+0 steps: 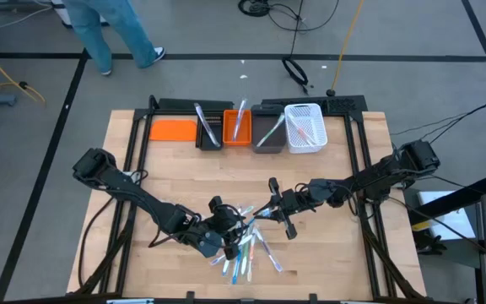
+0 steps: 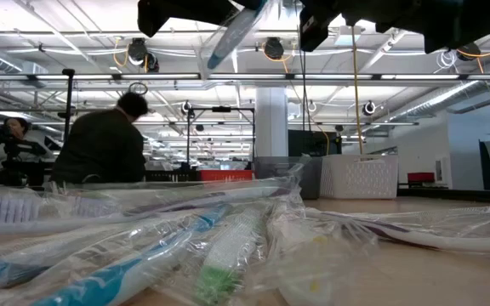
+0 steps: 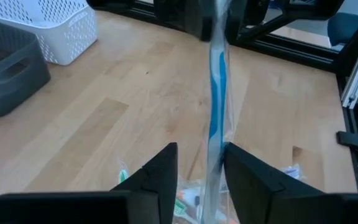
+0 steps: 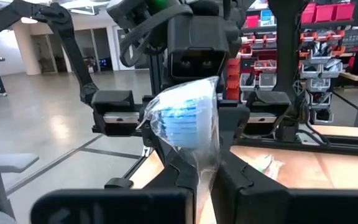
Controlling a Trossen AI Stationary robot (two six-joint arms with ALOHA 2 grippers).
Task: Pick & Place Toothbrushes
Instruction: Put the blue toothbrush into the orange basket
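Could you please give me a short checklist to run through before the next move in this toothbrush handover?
1. Right claw shut on the wrapped blue toothbrush: ok, its fingers pinch the wrapper.
2. Left claw released: ok, its fingers stand apart on either side of the toothbrush, though close to the wrapper.
3. Toothbrush lifted clear of the pile: ok, the low view shows it well above the table.
4. Bins at the back of the table reachable and not full: ok, each holds only a few toothbrushes.
5. Which bin suits this toothbrush: cannot tell.
6. Person away from the arms: ok, beyond the table.
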